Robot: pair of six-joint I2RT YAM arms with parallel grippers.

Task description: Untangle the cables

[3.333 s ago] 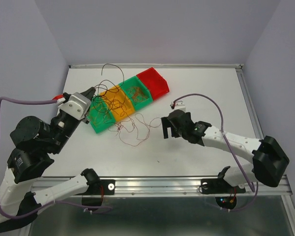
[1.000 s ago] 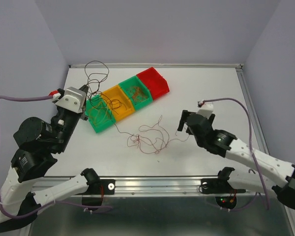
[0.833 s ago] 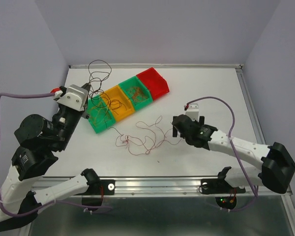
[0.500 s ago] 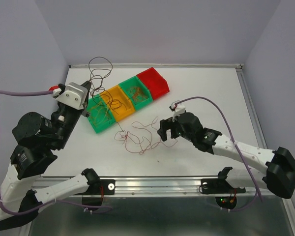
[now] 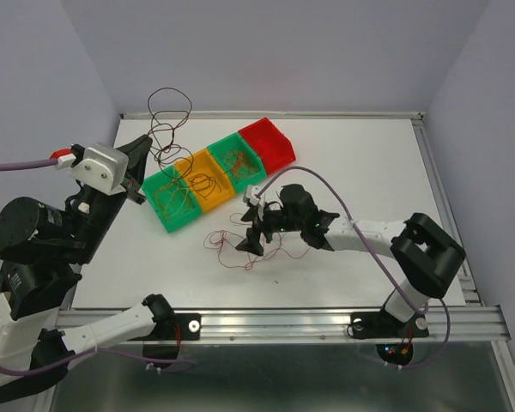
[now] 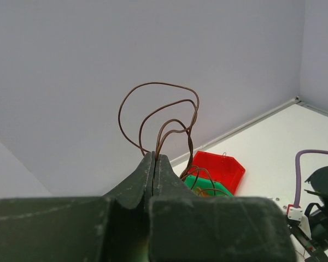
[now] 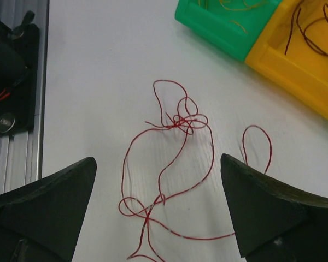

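My left gripper point(image 6: 154, 157) is shut on thin dark brown cables point(image 6: 159, 102) that loop up above its tips. In the top view it point(image 5: 142, 148) is raised at the table's left side, and the brown strands point(image 5: 169, 110) trail down into the bins. A red cable point(image 7: 172, 143) lies in loose loops with a small knot on the white table. My right gripper point(image 7: 158, 164) hovers open right over it, one finger on either side. In the top view the right gripper point(image 5: 251, 230) is at the table's middle, over the red strands point(image 5: 224, 251).
A row of small bins runs diagonally: green point(image 5: 173, 204), yellow point(image 5: 204, 182), green point(image 5: 239, 160), red point(image 5: 269, 142), with thin wires in the first three. The green point(image 7: 225, 21) and yellow point(image 7: 303, 52) bins lie just beyond the red cable. A metal rail point(image 5: 275, 319) edges the table front.
My right gripper has swept left across the table to above the red cable. My left gripper has risen and drawn back left, still holding the brown cables.
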